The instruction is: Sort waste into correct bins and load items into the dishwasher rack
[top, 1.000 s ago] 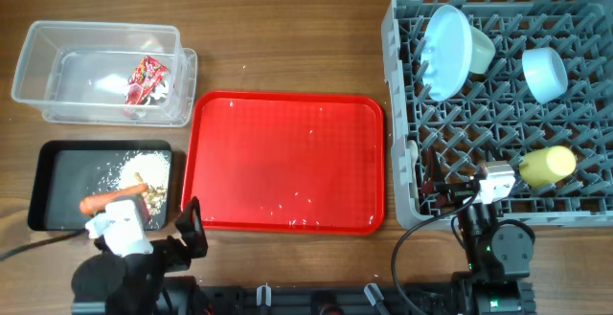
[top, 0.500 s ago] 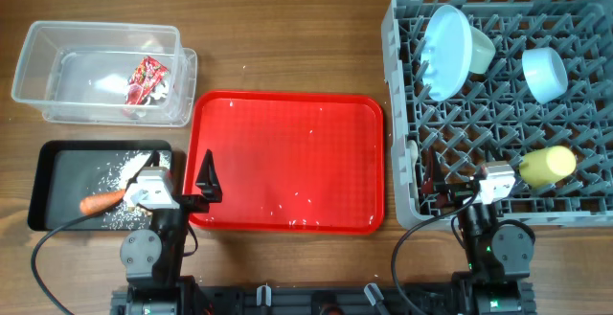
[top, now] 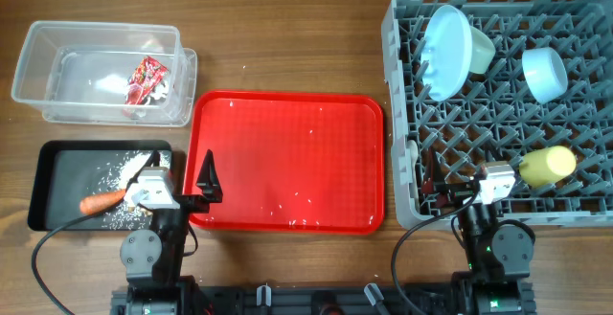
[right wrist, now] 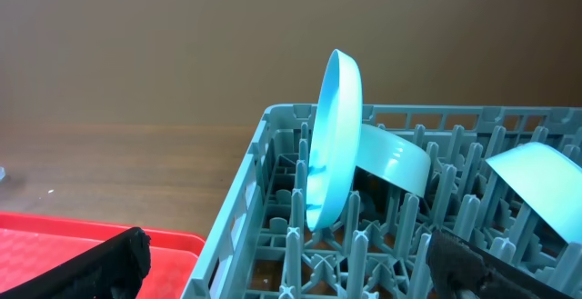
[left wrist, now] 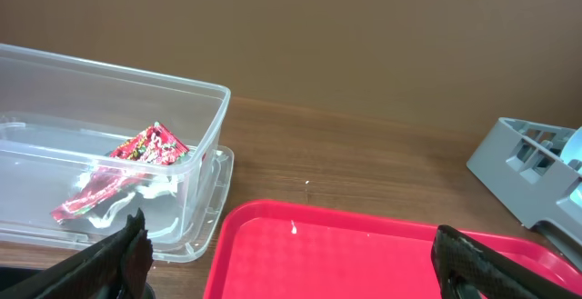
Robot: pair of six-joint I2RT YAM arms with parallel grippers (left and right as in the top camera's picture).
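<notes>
Carrot [top: 96,202] lies left-right in black tray [top: 69,169].

The wooden table [top: 287,28] is carrying four things: a clear plastic tub [top: 96,30] sitting upper left, a black tray [top: 67,176] lying lower left, a red serving tray [top: 287,152] (centre), and a grey dishwasher rack [top: 400,114] filling the right.

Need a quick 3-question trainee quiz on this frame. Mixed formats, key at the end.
1. True or false: the wrapper lies in the tub.
2. The carrot lies in: A the tub, B the black tray, C the red tray.
3. Fill in: the plate stands on edge in the ____.
Key: 1 true; 2 B; 3 rack.
</notes>
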